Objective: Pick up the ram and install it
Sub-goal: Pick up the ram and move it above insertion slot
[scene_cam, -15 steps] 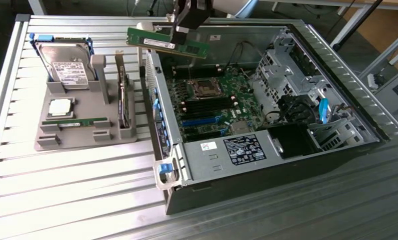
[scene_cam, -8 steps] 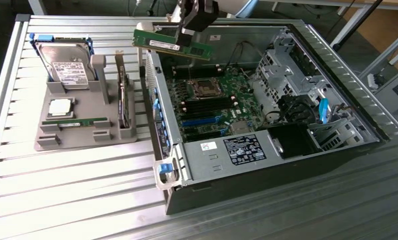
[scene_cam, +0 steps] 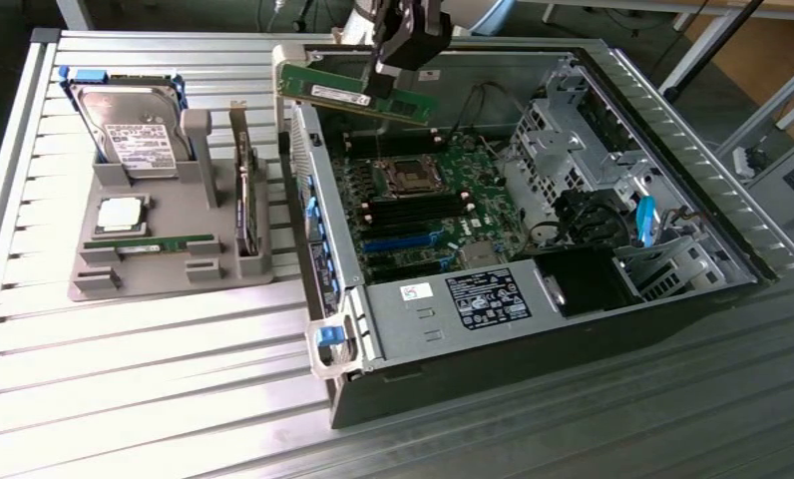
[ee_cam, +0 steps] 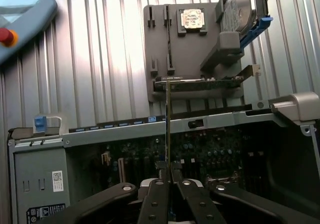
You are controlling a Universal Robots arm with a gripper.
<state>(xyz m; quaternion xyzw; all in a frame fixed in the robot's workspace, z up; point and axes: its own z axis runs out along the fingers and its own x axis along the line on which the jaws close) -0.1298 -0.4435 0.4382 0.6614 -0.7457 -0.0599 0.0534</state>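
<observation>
Closest to me, the ribbed metal desk (scene_cam: 145,399) carries an open computer case (scene_cam: 716,230) lying on its side, with the power supply (scene_cam: 484,299) at its near end. Beyond that lies the motherboard (scene_cam: 424,215), its processor socket (scene_cam: 404,177) uncovered. On the exterior view's left, beside the case, a grey holder (scene_cam: 158,269) keeps a green stick (scene_cam: 151,242) standing on its long edge, a square silver processor chip (scene_cam: 121,215) behind it, and a hard drive (scene_cam: 131,135) standing at the far end. Farthest off, over the far end of the case, the gripper (scene_cam: 400,60) pinches the ram (scene_cam: 350,90) by its upper edge, jaws narrow on the board. The ram hangs in the air, slightly tilted, above the motherboard.
</observation>
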